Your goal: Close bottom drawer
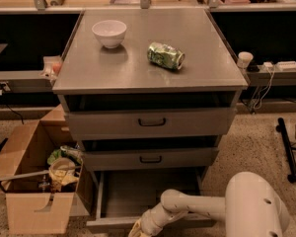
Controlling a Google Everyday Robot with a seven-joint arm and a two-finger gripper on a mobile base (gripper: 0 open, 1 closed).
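Note:
The bottom drawer (148, 191) is pulled out from the grey cabinet, showing its plain grey floor and low front panel (108, 224). Above it sit the middle drawer front (150, 159) and the top drawer front (150, 123), each with a black handle. My white arm (187, 206) reaches from the lower right down to the drawer's front edge. My gripper (136, 229) is at the bottom edge of the view, right at the front panel, mostly cut off.
A white bowl (109, 32) and a crushed green can (166, 56) lie on the cabinet top (148, 68). An open cardboard box (37, 191) with clutter stands left of the drawer. A black stand leg (286, 149) is on the floor at right.

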